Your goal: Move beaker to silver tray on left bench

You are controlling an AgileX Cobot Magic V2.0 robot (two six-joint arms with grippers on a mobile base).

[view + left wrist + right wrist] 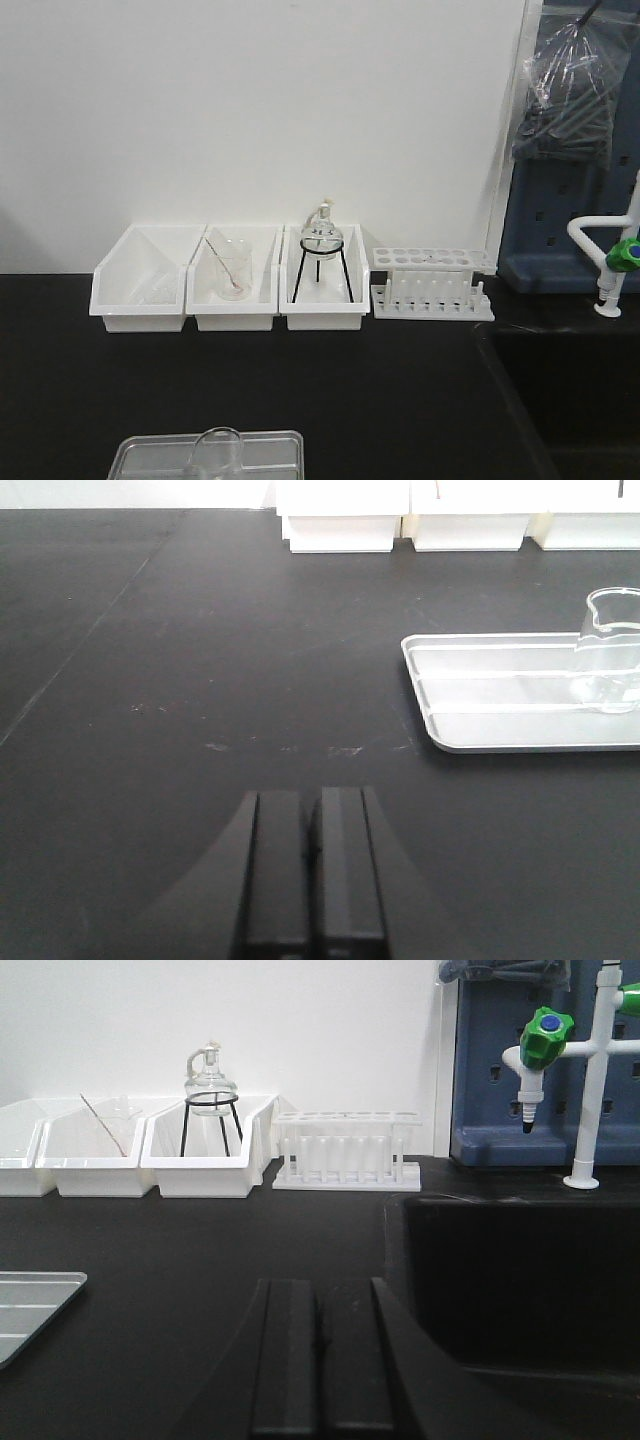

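Left claw (312, 870) and right claw (318, 1360) are both closed, gripping nothing, above the black table (200, 680). Of the wrist views, only the left shows the beaker (610, 650) standing upright in the silver tray (480, 680); only the right shows the sink (520, 1280).
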